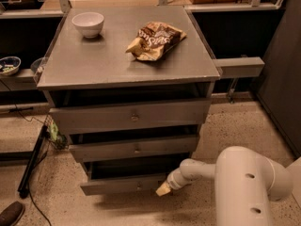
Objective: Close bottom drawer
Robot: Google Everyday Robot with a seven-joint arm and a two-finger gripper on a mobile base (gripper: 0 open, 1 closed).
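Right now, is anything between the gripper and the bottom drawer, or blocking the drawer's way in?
Nothing visible does. The gripper is at the right front end of the bottom drawer, whose dark opening shows no obstruction.

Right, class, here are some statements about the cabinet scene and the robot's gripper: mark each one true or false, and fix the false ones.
1. The bottom drawer is pulled out from the cabinet. True.
2. The gripper hovers above the cabinet top. False: it is low down, at the right-hand end of the bottom drawer's front as the picture shows it.
3. A white bowl stands on the cabinet top. True.
4. The snack bag lies inside a drawer. False: it lies on the cabinet top, apart from the white bowl.
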